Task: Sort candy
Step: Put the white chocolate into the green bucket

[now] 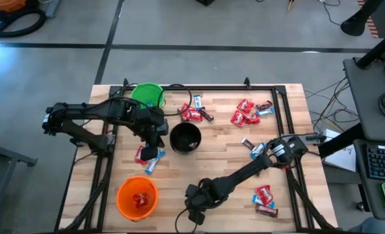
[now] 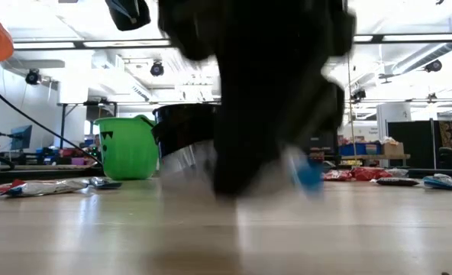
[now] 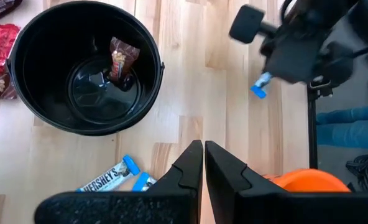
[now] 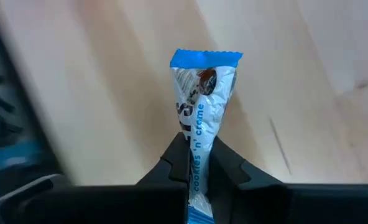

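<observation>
Pinching a blue-and-white candy bar (image 4: 201, 106) between its fingertips, the right gripper (image 4: 198, 163) is clenched on the wrapper's lower half, and the blue crimped end sticks out beyond the fingers over the wooden table (image 1: 225, 156). Seen from above, the right gripper (image 1: 198, 202) sits over bare wood, well away from a couple of loose blue-and-white bars, with a cluster of red candy (image 1: 244, 112) farther off toward the table's far edge and two red bars (image 1: 264, 197) near the front edge on its other side. In the left wrist view the bar's blue tip (image 3: 259, 87) shows under the right gripper.

The left gripper (image 3: 203, 163) is clenched on nothing, its two fingers pressed together above bare wood. Just ahead of it stands the black cup (image 3: 84, 68), holding one dark brown bar (image 3: 122, 60). Close beside its fingers lie two blue-and-white bars (image 3: 111, 178), and the orange cup (image 3: 311, 179) sits on its other side. From above, the orange cup (image 1: 138, 197) holds red candy, and the green cup (image 1: 147, 95) stands beyond the left gripper (image 1: 155, 140) at the far edge. More red bars (image 1: 192, 114) lie just past the black cup.
</observation>
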